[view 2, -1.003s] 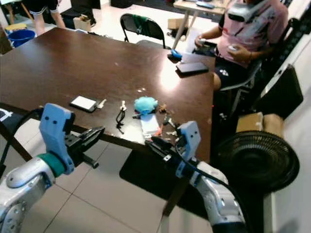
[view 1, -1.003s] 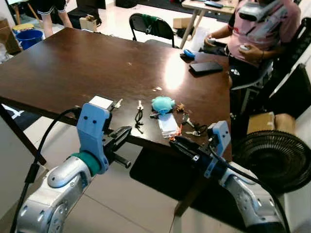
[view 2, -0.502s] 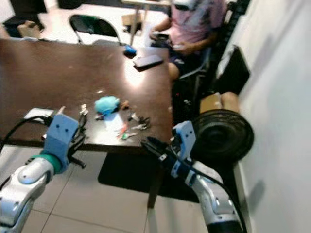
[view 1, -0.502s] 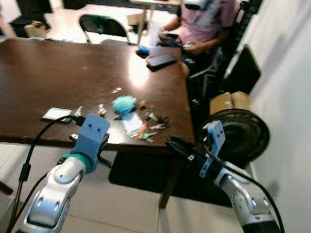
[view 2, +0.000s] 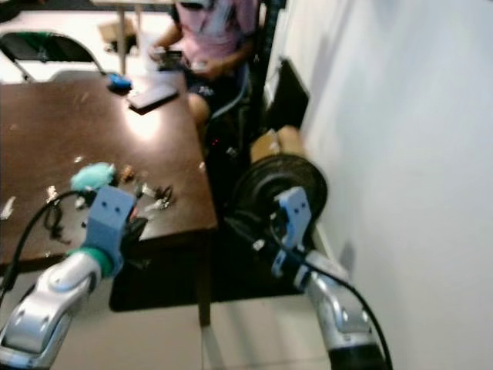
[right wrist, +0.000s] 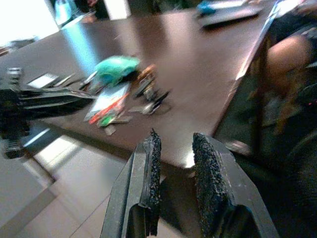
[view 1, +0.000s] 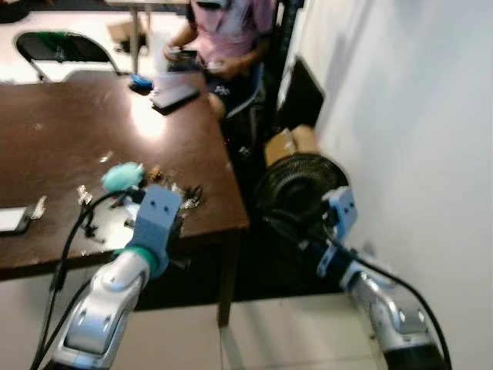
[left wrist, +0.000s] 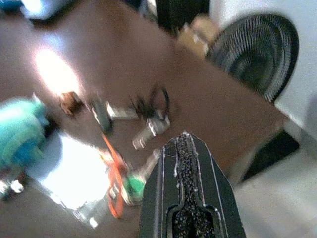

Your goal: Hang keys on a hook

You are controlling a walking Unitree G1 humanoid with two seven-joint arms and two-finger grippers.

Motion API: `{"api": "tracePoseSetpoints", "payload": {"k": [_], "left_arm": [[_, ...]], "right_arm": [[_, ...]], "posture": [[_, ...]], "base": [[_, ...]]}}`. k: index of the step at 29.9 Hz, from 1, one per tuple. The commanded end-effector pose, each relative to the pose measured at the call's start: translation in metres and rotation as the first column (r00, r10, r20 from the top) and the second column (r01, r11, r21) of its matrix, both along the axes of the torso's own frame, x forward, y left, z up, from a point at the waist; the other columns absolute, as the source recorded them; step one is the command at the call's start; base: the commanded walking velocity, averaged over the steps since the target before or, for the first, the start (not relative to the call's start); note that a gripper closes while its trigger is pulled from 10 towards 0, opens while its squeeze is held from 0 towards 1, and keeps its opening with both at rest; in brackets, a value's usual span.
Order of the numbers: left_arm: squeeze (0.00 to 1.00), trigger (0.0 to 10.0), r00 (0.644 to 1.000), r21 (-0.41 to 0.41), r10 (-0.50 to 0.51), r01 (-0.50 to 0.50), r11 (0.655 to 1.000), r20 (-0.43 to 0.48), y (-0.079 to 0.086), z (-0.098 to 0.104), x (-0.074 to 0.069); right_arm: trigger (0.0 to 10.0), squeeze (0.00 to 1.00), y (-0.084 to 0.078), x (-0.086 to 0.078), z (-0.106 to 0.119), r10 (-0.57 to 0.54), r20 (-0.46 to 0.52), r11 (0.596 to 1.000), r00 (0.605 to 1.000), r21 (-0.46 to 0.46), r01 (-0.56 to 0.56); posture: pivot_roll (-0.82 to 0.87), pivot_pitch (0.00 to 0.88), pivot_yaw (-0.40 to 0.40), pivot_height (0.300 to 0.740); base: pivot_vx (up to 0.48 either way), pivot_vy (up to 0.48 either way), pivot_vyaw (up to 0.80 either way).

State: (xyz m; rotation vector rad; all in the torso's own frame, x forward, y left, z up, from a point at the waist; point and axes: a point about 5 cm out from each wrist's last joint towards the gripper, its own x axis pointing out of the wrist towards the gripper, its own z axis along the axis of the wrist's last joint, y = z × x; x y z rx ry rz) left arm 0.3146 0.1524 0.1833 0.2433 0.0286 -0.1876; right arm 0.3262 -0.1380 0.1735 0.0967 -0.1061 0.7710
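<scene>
Keys (left wrist: 151, 116) lie loose on the brown bench (view 1: 69, 139) near its corner, beside a teal plush (view 1: 122, 176). Left gripper (left wrist: 185, 148) over them, jaws clenched, empty. Right gripper (right wrist: 176, 148) off the bench edge by a black fan (view 1: 296, 189), jaws slightly parted, empty

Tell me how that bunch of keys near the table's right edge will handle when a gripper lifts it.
The bunch of keys looks like several loose metal pieces on a dark ring, so it will probably dangle and swing rather than stay stiff. Lying flat on the smooth table, it may slide if nudged. It seems small, so likely light for the left gripper.
</scene>
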Motion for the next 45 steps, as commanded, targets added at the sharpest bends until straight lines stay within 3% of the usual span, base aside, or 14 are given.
{"api": "tracePoseSetpoints", "payload": {"k": [1,7,18,24,36,38,45], "left_arm": [[0.00,10.0,0.999,0.011,0.043,-0.043,0.999,-0.021,0.007,-0.007,0.001],[0.00,10.0,0.997,0.017,0.081,-0.082,0.997,0.003,0.012,-0.004,0.003],[0.00,10.0,0.995,0.012,0.095,-0.095,0.995,0.004,0.013,-0.005,0.004],[0.00,10.0,0.995,0.007,0.100,-0.100,0.995,0.003,0.013,-0.005,0.004],[0.00,10.0,1.000,0.005,0.028,-0.028,1.000,0.003,0.004,-0.004,-0.001],[0.00,10.0,1.000,0.013,-0.001,0.001,1.000,-0.012,0.001,-0.005,-0.002],[0.00,10.0,0.971,0.134,-0.123,0.152,0.979,-0.204,-0.002,-0.025,-0.007]], "right_arm": [[10.0,0.00,0.003,0.002,-0.006,-0.024,-0.014,1.000,1.000,-0.016,0.024],[10.0,0.00,0.006,0.005,-0.004,-0.064,0.000,0.998,0.998,0.020,0.064],[10.0,0.00,0.008,0.005,-0.005,-0.064,0.005,0.998,0.998,0.018,0.064],[10.0,0.00,0.007,0.009,-0.007,-0.125,0.020,0.992,0.992,-0.011,0.125],[10.0,0.00,0.004,0.011,-0.005,-0.137,0.008,0.990,0.991,0.027,0.137],[10.0,0.00,0.004,0.011,-0.005,-0.137,0.009,0.990,0.991,0.026,0.137],[10.0,0.00,0.005,0.012,-0.006,-0.140,0.015,0.990,0.990,0.020,0.139]], "posture": [[0.13,0.119,0.062,0.740],[0.13,0.121,0.061,0.740],[0.13,0.122,0.060,0.740],[0.13,0.121,0.061,0.740],[0.13,0.116,0.060,0.740],[0.13,0.114,0.061,0.740],[0.13,0.110,0.062,0.740]], "base": [[0.000,0.000,0.00],[0.338,0.000,0.00],[0.361,0.000,0.00],[0.327,0.000,0.22],[0.000,0.000,0.00],[0.000,0.000,0.00],[0.000,0.000,0.00]]}}
